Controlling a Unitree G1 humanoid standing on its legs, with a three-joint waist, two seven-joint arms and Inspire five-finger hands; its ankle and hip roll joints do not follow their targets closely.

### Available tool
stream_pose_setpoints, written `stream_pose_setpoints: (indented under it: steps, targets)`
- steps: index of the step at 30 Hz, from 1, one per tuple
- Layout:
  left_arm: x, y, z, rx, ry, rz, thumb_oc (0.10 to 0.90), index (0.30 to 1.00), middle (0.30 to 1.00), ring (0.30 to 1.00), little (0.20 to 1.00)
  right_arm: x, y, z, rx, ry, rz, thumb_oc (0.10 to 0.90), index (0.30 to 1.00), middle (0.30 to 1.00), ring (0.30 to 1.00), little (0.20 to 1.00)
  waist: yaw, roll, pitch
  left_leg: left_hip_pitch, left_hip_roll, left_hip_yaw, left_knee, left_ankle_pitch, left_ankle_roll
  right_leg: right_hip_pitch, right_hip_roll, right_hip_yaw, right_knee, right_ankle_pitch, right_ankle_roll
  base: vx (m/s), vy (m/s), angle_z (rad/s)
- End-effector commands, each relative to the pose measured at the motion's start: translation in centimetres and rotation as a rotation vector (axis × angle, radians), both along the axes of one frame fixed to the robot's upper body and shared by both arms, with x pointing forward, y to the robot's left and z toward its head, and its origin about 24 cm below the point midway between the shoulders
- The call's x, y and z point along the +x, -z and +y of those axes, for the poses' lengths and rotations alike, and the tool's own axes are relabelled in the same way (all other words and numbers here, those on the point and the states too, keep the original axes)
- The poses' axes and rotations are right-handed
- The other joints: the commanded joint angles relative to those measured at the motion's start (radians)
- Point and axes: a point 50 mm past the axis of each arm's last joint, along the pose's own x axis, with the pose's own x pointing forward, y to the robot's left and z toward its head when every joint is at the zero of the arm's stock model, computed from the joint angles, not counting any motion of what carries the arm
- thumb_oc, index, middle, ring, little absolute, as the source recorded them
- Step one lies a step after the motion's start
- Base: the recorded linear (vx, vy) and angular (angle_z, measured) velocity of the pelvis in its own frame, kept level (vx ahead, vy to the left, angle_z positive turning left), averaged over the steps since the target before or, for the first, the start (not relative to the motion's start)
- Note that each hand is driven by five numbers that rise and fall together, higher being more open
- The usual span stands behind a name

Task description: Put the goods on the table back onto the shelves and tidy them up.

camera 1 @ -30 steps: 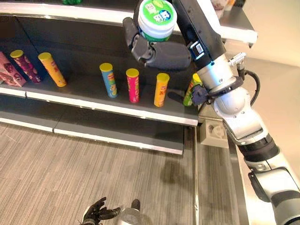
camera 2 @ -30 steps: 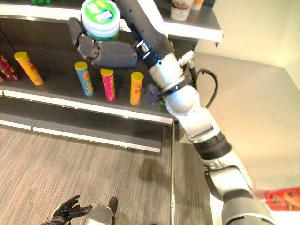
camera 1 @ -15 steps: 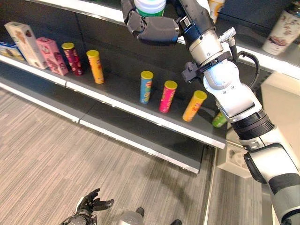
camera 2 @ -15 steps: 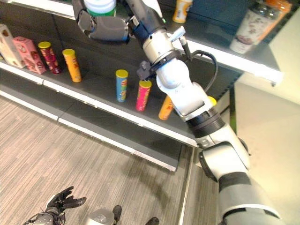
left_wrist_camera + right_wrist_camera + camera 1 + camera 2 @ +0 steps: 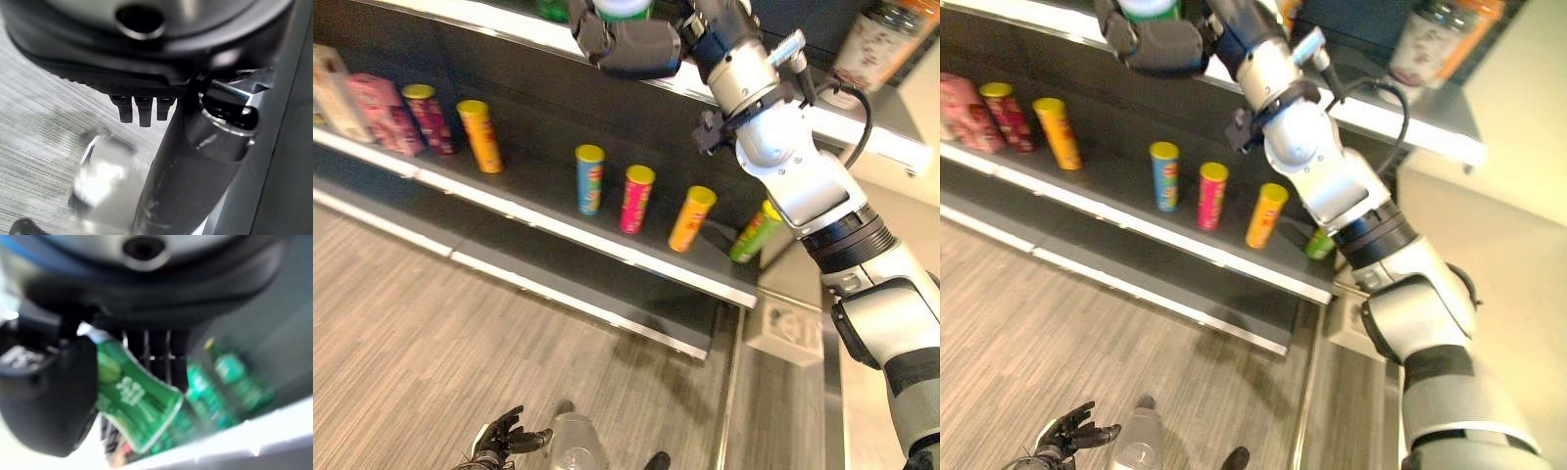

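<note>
My right hand (image 5: pixel 631 44) is raised to the upper shelf (image 5: pixel 480 18) and is shut on a green-and-white tub (image 5: pixel 623 8). Only the tub's lower part shows, at the top edge of the left eye view. In the right wrist view the tub's green label (image 5: pixel 134 399) sits between the thumb and the fingers, with green bottles (image 5: pixel 237 382) standing on the shelf beyond it. My left hand (image 5: pixel 501 443) hangs low over the wood floor with its fingers spread and holds nothing.
The middle shelf (image 5: pixel 543 223) carries a row of crisp tubes: dark red (image 5: pixel 426 117), yellow (image 5: pixel 480 134), blue (image 5: pixel 589 179), pink (image 5: pixel 636 199), orange (image 5: pixel 691 217) and a leaning green one (image 5: pixel 754 233). Pink boxes (image 5: pixel 380 116) stand at its left. A printed cup (image 5: pixel 867 44) stands on the upper shelf at the right.
The camera has swung, shifting the whole shelf in view. My right hand has moved the tub level, keeping it up at the upper shelf. The left hand stays low.
</note>
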Motion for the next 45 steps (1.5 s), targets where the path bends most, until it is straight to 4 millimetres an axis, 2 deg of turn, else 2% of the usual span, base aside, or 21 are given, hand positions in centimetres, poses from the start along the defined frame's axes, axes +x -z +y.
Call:
stream_pose_setpoints:
  steps: [1, 3, 4, 5, 6, 7, 8, 9, 10, 11, 12, 16, 17, 22, 27, 28, 30, 34, 35, 37, 45]
  targets:
    - [1.3, -0.8, -0.1, 0.034, 0.081, -0.07, 0.8, 0.9, 0.9, 0.9, 0.9, -2.5, -5.5, -1.2, 0.105, -0.012, -0.194, 0.4, 0.3, 0.3, 0.3, 0.3, 0.038, 0.008, -0.112, 0.082, -0.102, 0.047, -0.033, 0.092, 0.087, 0.113, -0.164, -0.04, 0.014, -0.07, 0.151, 0.2, 0.506, -0.43]
    - [1.7, -0.9, -0.1, 0.041, 0.111, -0.07, 0.8, 0.9, 0.9, 0.9, 0.9, -2.2, -4.9, -2.2, 0.105, 0.024, -0.179, 0.4, 0.3, 0.3, 0.3, 0.3, 0.027, -0.002, -0.117, 0.1, -0.157, 0.064, -0.025, 0.067, 0.12, 0.099, -0.228, -0.022, 0.054, -0.035, 0.172, 0.16, 0.494, -0.5]
    - [1.8, -1.1, 0.1, 0.055, 0.133, -0.071, 0.8, 0.9, 0.9, 0.9, 0.9, -2.0, -4.8, -2.4, 0.12, 0.026, -0.169, 0.4, 0.3, 0.3, 0.3, 0.3, 0.026, -0.007, -0.12, 0.118, -0.181, 0.077, -0.033, 0.053, 0.144, 0.082, -0.251, -0.002, 0.096, -0.031, 0.17, 0.09, 0.296, -0.22]
    - [1.8, -1.1, 0.1, 0.055, 0.133, -0.071, 0.8, 0.9, 0.9, 0.9, 0.9, -2.0, -4.8, -2.4, 0.12, 0.026, -0.169, 0.4, 0.3, 0.3, 0.3, 0.3, 0.027, -0.007, -0.12, 0.119, -0.182, 0.079, -0.033, 0.053, 0.145, 0.08, -0.252, 0.0, 0.098, -0.031, 0.171, 0.07, 0.281, -0.08]
    - [2.1, -1.3, 0.2, 0.071, 0.153, -0.078, 0.8, 0.9, 0.9, 0.9, 0.9, -1.7, -4.6, -2.5, 0.129, 0.024, -0.149, 0.4, 0.3, 0.3, 0.3, 0.3, 0.016, -0.003, -0.118, 0.133, -0.201, 0.091, -0.039, 0.046, 0.166, 0.058, -0.27, 0.01, 0.139, -0.017, 0.169, 0.04, 0.407, 0.08]
    - [2.1, -1.5, 0.3, 0.075, 0.153, -0.09, 0.8, 0.9, 0.9, 0.9, 0.9, -1.2, -4.3, -2.3, 0.161, 0.012, -0.118, 0.4, 0.3, 0.3, 0.3, 0.3, 0.024, 0.011, -0.114, 0.168, -0.231, 0.122, -0.068, 0.044, 0.193, 0.011, -0.314, -0.008, 0.214, 0.019, 0.171, 0.04, 0.413, 0.16]
    - [2.1, -1.5, 0.3, 0.075, 0.152, -0.09, 0.8, 0.9, 0.9, 0.9, 0.9, -1.2, -4.3, -2.3, 0.161, 0.011, -0.117, 0.4, 0.3, 0.3, 0.3, 0.3, 0.026, 0.009, -0.113, 0.171, -0.234, 0.125, -0.072, 0.047, 0.195, 0.009, -0.318, -0.004, 0.217, 0.019, 0.174, 0.07, 0.492, -0.19]
    - [1.3, -1.4, 0.9, 0.076, 0.127, -0.075, 0.8, 0.9, 0.9, 0.9, 0.9, -0.7, -4.0, -2.3, 0.173, 0.019, -0.096, 0.4, 0.3, 0.3, 0.3, 0.3, 0.054, 0.027, -0.112, 0.206, -0.252, 0.164, -0.092, 0.025, 0.208, 0.007, -0.362, -0.121, 0.275, 0.055, 0.181, 0.01, 0.335, -0.61]
    - [0.7, -1.4, 1.3, 0.078, 0.113, -0.066, 0.8, 0.9, 0.9, 0.9, 0.9, -0.7, -4.0, -2.4, 0.173, 0.02, -0.092, 0.4, 0.3, 0.3, 0.3, 0.3, 0.056, 0.032, -0.098, 0.214, -0.267, 0.175, -0.09, 0.03, 0.222, 0.004, -0.374, -0.151, 0.301, 0.067, 0.171, 0.02, 0.381, -0.85]
    - [0.4, -1.3, 1.5, 0.082, 0.107, -0.055, 0.8, 0.9, 0.9, 0.9, 0.9, -0.6, -3.9, -2.5, 0.167, 0.034, -0.094, 0.4, 0.3, 0.3, 0.3, 0.3, 0.055, 0.037, -0.096, 0.218, -0.268, 0.182, -0.091, 0.029, 0.223, -0.01, -0.352, -0.139, 0.309, 0.058, 0.172, -0.03, 0.183, -0.56]
    - [0.1, -1.2, 1.7, 0.084, 0.106, -0.046, 0.8, 0.9, 0.9, 0.9, 0.9, -0.6, -3.8, -2.7, 0.161, 0.04, -0.097, 0.4, 0.3, 0.3, 0.3, 0.3, 0.043, 0.038, -0.09, 0.219, -0.269, 0.178, -0.092, 0.033, 0.223, -0.028, -0.308, -0.099, 0.279, 0.039, 0.166, 0.02, 0.076, -0.17]
    - [0.3, -1.4, 1.9, 0.087, 0.111, -0.05, 0.8, 0.9, 0.9, 0.9, 0.9, -1.1, -4.3, -3.6, 0.17, 0.062, -0.135, 0.4, 0.3, 0.3, 0.3, 0.3, 0.048, 0.038, -0.086, 0.21, -0.272, 0.168, -0.09, 0.041, 0.208, -0.012, -0.279, -0.078, 0.168, 0.035, 0.176, 0.02, -0.005, 0.06]
    - [0.3, -1.2, 1.5, 0.077, 0.116, -0.049, 0.8, 0.9, 0.9, 0.9, 0.9, -1.2, -4.4, -4.0, 0.171, 0.08, -0.152, 0.4, 0.3, 0.3, 0.3, 0.3, 0.048, 0.025, -0.093, 0.207, -0.27, 0.168, -0.088, 0.04, 0.198, 0.012, -0.27, -0.074, 0.124, 0.041, 0.191, 0.05, -0.063, 0.09]
    - [-0.1, -0.8, 0.8, 0.058, 0.114, -0.037, 0.8, 0.9, 0.9, 0.9, 0.9, -1.3, -4.4, -3.7, 0.172, 0.078, -0.157, 0.4, 0.3, 0.3, 0.3, 0.3, 0.053, 0.003, -0.111, 0.209, -0.26, 0.183, -0.088, 0.037, 0.195, 0.04, -0.27, -0.098, 0.073, 0.063, 0.205, 0.04, -0.063, 0.03]
    - [-0.3, -0.6, 0.4, 0.04, 0.087, -0.039, 0.8, 0.9, 0.9, 0.9, 0.9, -1.9, -4.3, -3.6, 0.239, -0.045, -0.107, 0.4, 0.3, 0.3, 0.3, 0.3, 0.045, -0.022, -0.117, 0.217, -0.244, 0.188, -0.084, 0.03, 0.193, 0.052, -0.258, -0.101, 0.046, 0.073, 0.211, 0.03, -0.065, -0.14]
    - [-0.5, -0.5, 0.4, 0.027, 0.068, -0.037, 0.8, 0.9, 0.9, 0.9, 0.9, -1.8, -4.0, -4.1, 0.269, -0.123, -0.034, 0.4, 0.3, 0.3, 0.3, 0.3, 0.041, -0.04, -0.117, 0.219, -0.237, 0.194, -0.084, 0.029, 0.191, 0.054, -0.253, -0.101, 0.044, 0.077, 0.214, 0.02, -0.054, -0.24]
    - [-0.9, -0.3, 0.5, 0.022, 0.048, -0.025, 0.8, 0.9, 0.9, 0.9, 0.9, -1.3, -3.3, -5.2, 0.308, -0.193, 0.063, 0.4, 0.3, 0.3, 0.3, 0.3, 0.039, -0.056, -0.114, 0.221, -0.232, 0.199, -0.082, 0.028, 0.189, 0.056, -0.252, -0.103, 0.047, 0.081, 0.216, 0.02, -0.046, -0.16]
    - [-1.5, 0.0, 0.9, 0.021, 0.012, -0.003, 0.8, 0.9, 0.9, 0.9, 0.9, -0.4, -2.5, -7.8, 0.352, -0.197, 0.17, 0.4, 0.3, 0.3, 0.3, 0.3, 0.035, -0.082, -0.116, 0.229, -0.224, 0.204, -0.082, 0.022, 0.184, 0.065, -0.246, -0.106, 0.047, 0.075, 0.216, 0.0, -0.005, -0.02]
    - [-1.5, 0.0, 0.9, 0.021, 0.012, -0.004, 0.8, 0.9, 0.9, 0.9, 0.9, -0.4, -2.5, -7.8, 0.352, -0.197, 0.17, 0.4, 0.3, 0.3, 0.3, 0.3, 0.036, -0.082, -0.115, 0.229, -0.223, 0.205, -0.082, 0.022, 0.184, 0.064, -0.245, -0.106, 0.048, 0.075, 0.216, 0.0, 0.0, 0.0]
    - [-2.0, 0.1, 1.5, 0.028, -0.02, 0.014, 0.8, 0.9, 0.9, 0.9, 0.9, 0.5, -1.6, -9.2, 0.389, -0.183, 0.248, 0.4, 0.3, 0.3, 0.3, 0.3, 0.034, -0.099, -0.12, 0.233, -0.22, 0.209, -0.081, 0.02, 0.181, 0.067, -0.241, -0.103, 0.047, 0.072, 0.216, 0.0, 0.001, -0.02]
    - [-3.0, 0.4, 2.0, 0.041, -0.053, 0.052, 0.8, 0.9, 0.9, 0.9, 0.9, 1.3, -1.0, -11.4, 0.455, -0.101, 0.271, 0.4, 0.3, 0.3, 0.3, 0.3, 0.031, -0.111, -0.122, 0.24, -0.219, 0.217, -0.082, 0.016, 0.18, 0.071, -0.24, -0.099, 0.049, 0.07, 0.214, 0.0, 0.0, 0.0]
